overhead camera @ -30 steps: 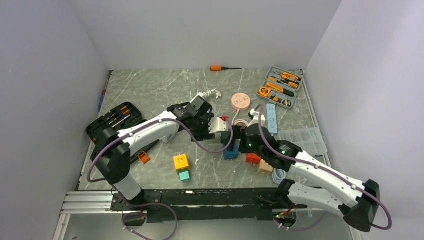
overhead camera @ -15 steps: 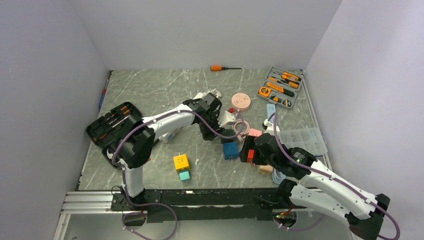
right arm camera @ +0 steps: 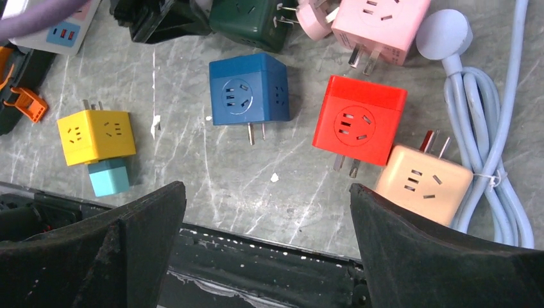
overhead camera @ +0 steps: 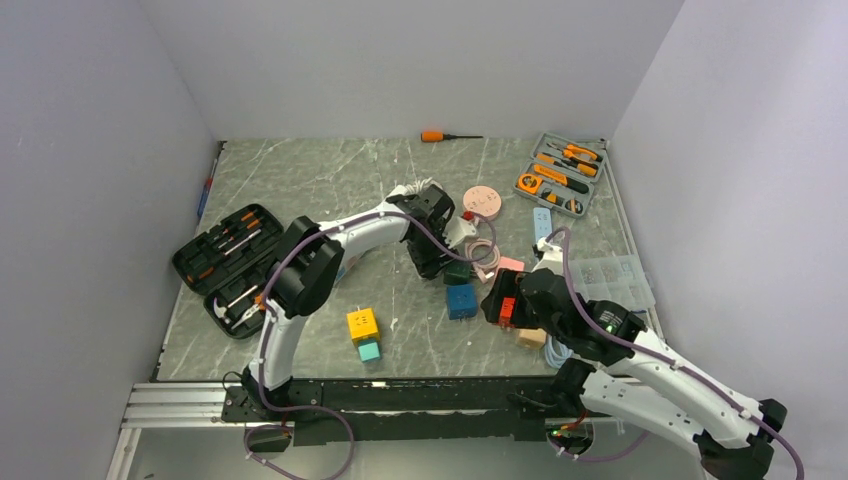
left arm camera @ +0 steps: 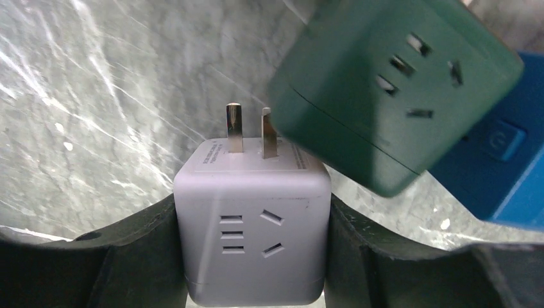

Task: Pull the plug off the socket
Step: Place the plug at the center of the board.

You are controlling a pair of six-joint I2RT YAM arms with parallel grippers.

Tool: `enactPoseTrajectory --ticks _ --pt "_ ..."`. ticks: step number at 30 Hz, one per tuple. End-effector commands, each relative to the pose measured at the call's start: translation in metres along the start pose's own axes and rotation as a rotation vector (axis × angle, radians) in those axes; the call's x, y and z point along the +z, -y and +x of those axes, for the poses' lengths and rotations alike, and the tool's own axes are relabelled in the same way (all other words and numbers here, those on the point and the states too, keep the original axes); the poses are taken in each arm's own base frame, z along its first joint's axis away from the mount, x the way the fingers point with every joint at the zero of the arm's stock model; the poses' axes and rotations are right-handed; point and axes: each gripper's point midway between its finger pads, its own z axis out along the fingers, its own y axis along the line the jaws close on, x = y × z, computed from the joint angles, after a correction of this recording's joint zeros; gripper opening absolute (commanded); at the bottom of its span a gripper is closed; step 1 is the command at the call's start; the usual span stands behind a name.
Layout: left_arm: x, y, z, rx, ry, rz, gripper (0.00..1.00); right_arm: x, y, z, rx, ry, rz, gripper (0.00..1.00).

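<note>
Left claw (left arm camera: 251, 215) is clamped on the grey cube plug (left arm camera: 251, 247), I've got it squeezed from both sides. Both prongs are showing, out in the open, right beside the dark green socket cube (left arm camera: 391, 90), around the middle of the desk (overhead camera: 300, 170). Right claw (right arm camera: 266, 188) is spread wide with nothing in it, over the near edge, above the blue cube (right arm camera: 247, 90) and red cube (right arm camera: 359, 122).

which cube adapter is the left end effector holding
The pale grey cube, clamped in the left end effector; the green cube and blue cube sit ungripped.
</note>
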Motion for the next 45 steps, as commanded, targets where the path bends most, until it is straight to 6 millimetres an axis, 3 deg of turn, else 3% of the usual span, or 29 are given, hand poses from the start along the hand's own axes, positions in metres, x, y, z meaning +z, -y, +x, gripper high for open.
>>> enactPoseTrajectory --ticks 1,3,4,5,8,11,17,21,24,30,35,39,45 --pt "-0.002 -0.01 -0.013 -0.061 0.01 0.008 0.28 0.002 -0.016 -0.016 -0.033 0.063 -0.06 1.0" --pt "-0.006 -0.009 -0.012 -0.061 -0.012 0.023 0.67 0.004 -0.021 -0.018 -0.057 0.069 -0.077 1.0" --pt "-0.01 -0.007 -0.013 -0.061 -0.016 0.034 0.92 0.006 -0.021 -0.018 -0.065 0.067 -0.077 1.0" --pt "-0.014 -0.006 -0.014 -0.063 -0.02 0.042 0.98 0.007 -0.022 -0.017 -0.072 0.064 -0.077 1.0" --pt "-0.038 -0.001 -0.018 -0.08 -0.006 0.056 0.99 0.011 -0.025 -0.015 -0.087 0.054 -0.088 1.0" --pt "-0.079 0.002 -0.023 -0.073 0.011 0.051 0.99 0.014 -0.028 -0.013 -0.108 0.056 -0.105 1.0" --pt "-0.189 -0.016 -0.013 -0.133 0.109 0.002 0.99 0.026 -0.043 -0.015 -0.201 0.05 -0.144 1.0" --pt "-0.26 -0.031 0.011 -0.168 0.214 -0.071 1.0 0.043 -0.063 -0.006 -0.257 0.003 -0.188 1.0" --pt "-0.292 -0.035 0.048 -0.212 0.246 -0.15 0.99 0.054 -0.083 0.005 -0.317 -0.027 -0.232 1.0" --pt "-0.301 -0.025 0.125 -0.316 0.185 -0.238 0.99 0.063 -0.148 0.027 -0.524 -0.064 -0.319 1.0" --pt "-0.285 -0.013 0.172 -0.372 0.131 -0.3 0.99 0.077 -0.197 0.051 -0.669 -0.103 -0.393 1.0" --pt "-0.281 -0.013 0.193 -0.389 0.105 -0.386 0.99 0.098 -0.226 0.061 -0.75 -0.11 -0.406 1.0" --pt "-0.284 -0.008 0.202 -0.404 0.107 -0.433 0.99 0.134 -0.269 0.069 -0.838 -0.11 -0.397 1.0"
